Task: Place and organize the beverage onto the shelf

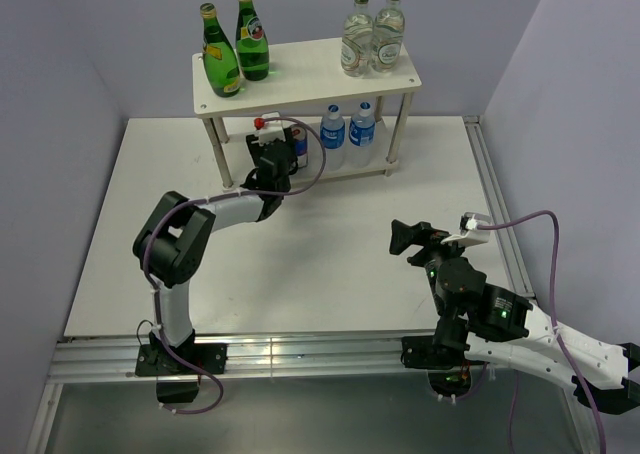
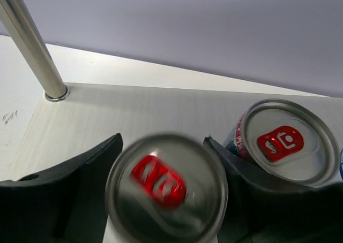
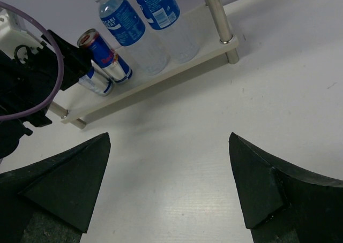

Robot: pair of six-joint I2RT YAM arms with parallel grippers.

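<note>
Aluminium rail (image 1: 300, 359) along the near edge of the table (image 1: 330, 274), with both arm bases bolted to it. Right claw (image 3: 169, 146) well above the right half of the table, well apart from the shelf (image 1: 300, 72), jaws spread wide and holding nothing.

Left arm stretched forward, left claw (image 2: 162, 141) reaching into the left end of the lower tier. Near can (image 2: 166, 187), silver with a red tab, between the two black fingers (image 2: 69, 195) and blurred in the left wrist view. Jaws partly apart and close on either side of it; actual contact, and so grip or release, not determinable. Second can (image 2: 281, 141) upright on the lower board just to the right, near but apart from the first. Metal shelf leg (image 2: 32, 50) at the board's far left corner.

Two water bottles (image 1: 347, 132), blue-capped and blue-labelled, upright side by side on the lower tier, right of the cans.

Upper tier, left end: two green glass bottles (image 1: 235, 54) with yellow labels, upright and close together. Upper tier, right end: two clear glass bottles (image 1: 372, 39) with green caps, upright and touching or nearly so.

All eight drinks at the shelf, none on the table.
</note>
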